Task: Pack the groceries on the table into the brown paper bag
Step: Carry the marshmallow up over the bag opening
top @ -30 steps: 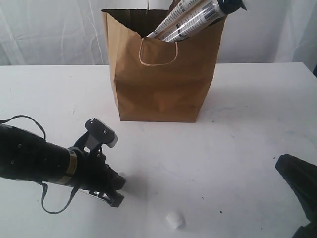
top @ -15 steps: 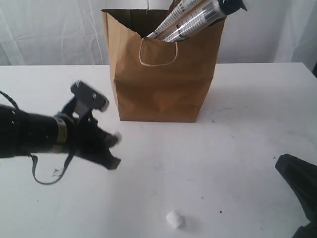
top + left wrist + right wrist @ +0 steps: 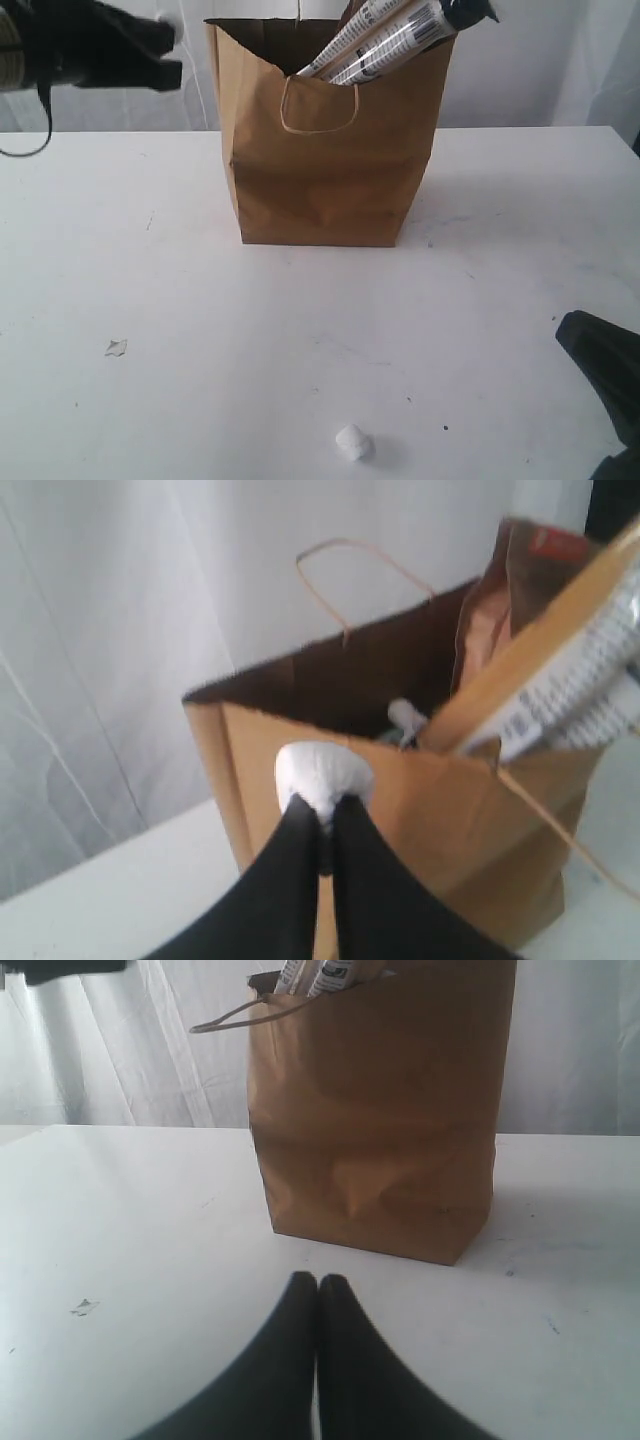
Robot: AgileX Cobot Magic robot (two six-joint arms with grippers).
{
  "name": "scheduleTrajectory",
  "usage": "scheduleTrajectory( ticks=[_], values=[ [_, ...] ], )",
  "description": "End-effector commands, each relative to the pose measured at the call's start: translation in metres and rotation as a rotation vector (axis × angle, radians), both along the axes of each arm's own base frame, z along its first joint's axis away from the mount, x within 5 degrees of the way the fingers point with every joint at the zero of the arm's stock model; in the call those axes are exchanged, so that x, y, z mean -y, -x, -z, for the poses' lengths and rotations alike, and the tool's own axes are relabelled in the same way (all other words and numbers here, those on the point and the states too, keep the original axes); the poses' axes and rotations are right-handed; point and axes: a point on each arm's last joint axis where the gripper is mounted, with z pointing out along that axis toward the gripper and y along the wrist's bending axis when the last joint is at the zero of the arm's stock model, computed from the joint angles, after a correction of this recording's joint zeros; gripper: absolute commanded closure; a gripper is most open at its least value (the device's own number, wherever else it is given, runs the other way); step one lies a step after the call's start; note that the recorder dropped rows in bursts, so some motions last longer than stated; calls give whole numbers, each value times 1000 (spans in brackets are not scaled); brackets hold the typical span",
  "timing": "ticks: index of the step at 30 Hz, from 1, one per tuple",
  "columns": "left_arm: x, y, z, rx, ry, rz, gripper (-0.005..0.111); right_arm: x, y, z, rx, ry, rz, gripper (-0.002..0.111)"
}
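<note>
Landmark: brown paper bag (image 3: 320,170), upright on the table (image 3: 520,300), mouth up.
Left gripper (image 3: 322,815): jaws pinched almost together on the held marshmallow (image 3: 322,775), gripped at the very tips.
Held marshmallow, place: just beside the bag's upper left corner, about rim height, not yet over the mouth.
Right gripper (image 3: 318,1285): jaws fully together, nothing between them; well above the table in front of the bag.
Loose marshmallow (image 3: 352,443): on the table, well in front of the bag.
Noodle packs (image 3: 390,40): long axis leaning, lower ends inside the bag, upper ends pointing up and out past the bag's right rim.
Held marshmallow, axis: roundish lump, no clear long axis.
Risk 1: release short of the mouth, so a drop outside the bag's left wall.
Risk 2: shallow tip grip on a soft lump, likely to squirt free in transit.
Risk 3: fingers clipping the rim, buckling or shifting the bag.
Risk 4: noodle packs crowding the bag's right side; entry safer on the left.
</note>
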Motion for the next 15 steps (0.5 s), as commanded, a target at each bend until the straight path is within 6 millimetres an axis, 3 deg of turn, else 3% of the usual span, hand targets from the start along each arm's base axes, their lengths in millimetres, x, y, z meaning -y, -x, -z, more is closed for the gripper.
scheduleTrajectory(
  ticks=[1,6,10,15],
  values=[
    [4,-14,-26,76,23,23,107,1,0,1,4,-5,6,108],
    [14,-26,-26,112,-11,94,107,1,0,1,4,-5,6,108],
    [33,-32,-11,152,-14,283,107,1,0,1,4,-5,6,108],
    [41,-49,6,176,52,298,107,1,0,1,4,-5,6,108]
  ],
)
